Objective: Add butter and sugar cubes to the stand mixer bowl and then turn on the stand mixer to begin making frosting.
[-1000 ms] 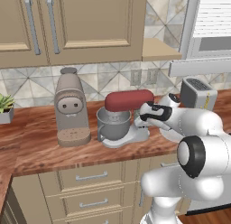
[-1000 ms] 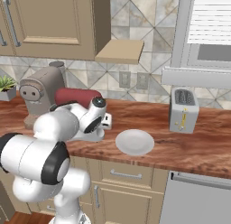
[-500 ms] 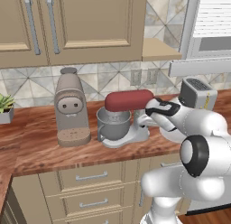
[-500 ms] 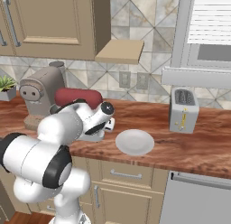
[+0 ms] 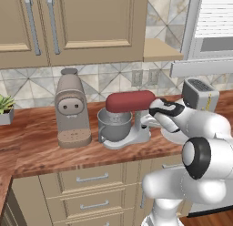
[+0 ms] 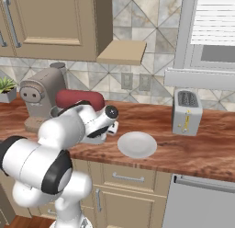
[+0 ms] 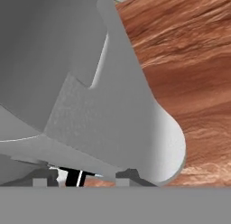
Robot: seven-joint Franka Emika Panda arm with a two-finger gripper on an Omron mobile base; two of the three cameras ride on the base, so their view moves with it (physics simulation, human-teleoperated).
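Observation:
The stand mixer [image 5: 129, 102] has a dark red head and stands on the counter, with the grey stand mixer bowl [image 5: 113, 126] under the head. My gripper [image 5: 147, 122] is pressed up to the right side of the mixer's light grey column. In the hand view the grey base [image 7: 113, 114] is very close. My gripper [image 7: 85, 175] is open there, its fingertips apart with a small black and white part between them. The red head [image 6: 80, 98] rises behind my arm in the right base view. Butter and sugar cubes are out of view.
A tall beige coffee machine [image 5: 70, 109] stands left of the mixer, and a potted plant [image 5: 4, 109] is at the far left. To the right lie a white plate [image 6: 137, 144] and a silver toaster [image 6: 187, 111]. Cabinets and a shelf hang overhead.
My hand has shifted slightly down and to the right beside the mixer's column, and its fingers have spread a little. The mixer and bowl have not moved.

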